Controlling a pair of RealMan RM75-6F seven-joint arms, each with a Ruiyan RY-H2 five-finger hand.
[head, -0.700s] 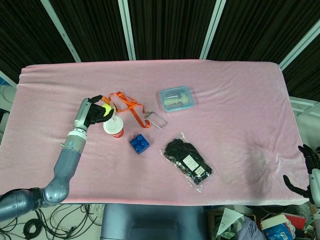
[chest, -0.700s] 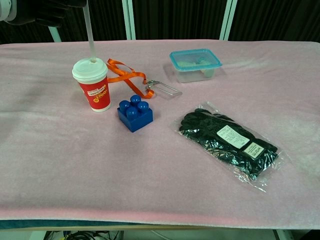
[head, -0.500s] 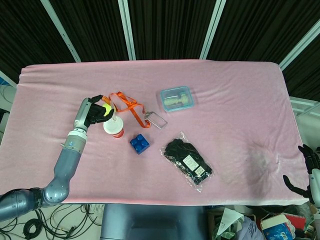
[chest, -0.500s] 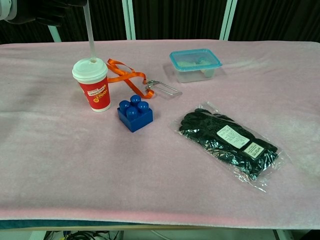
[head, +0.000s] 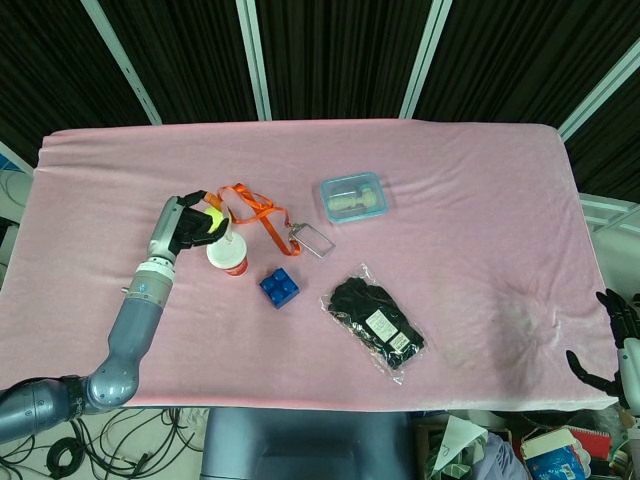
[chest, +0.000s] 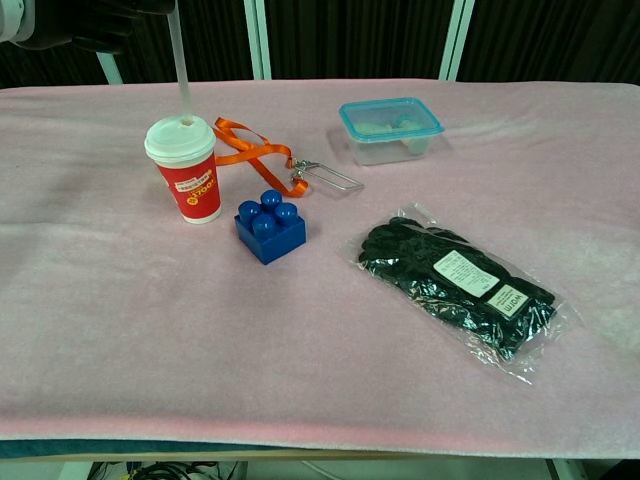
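Gripping a yellow-green piece at the top of a straw (chest: 181, 60) above the cup (chest: 186, 170), the left hand (head: 190, 226) hovers at far left; the straw's tip sits in the lid. Right of the cup lies a blue block (chest: 270, 225). The right hand (head: 610, 340) hangs off the table's right edge, fingers spread.

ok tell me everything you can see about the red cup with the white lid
The red paper-looking cup with a white plastic lid stands upright on the pink cloth-covered table, a white and yellow label on its side. A clear straw rises from the lid, its lower end at the lid's hole, and the left hand grips a yellow-green piece at the straw's top. The blue toy brick sits close beside the cup, apart; the orange lanyard lies just behind it.
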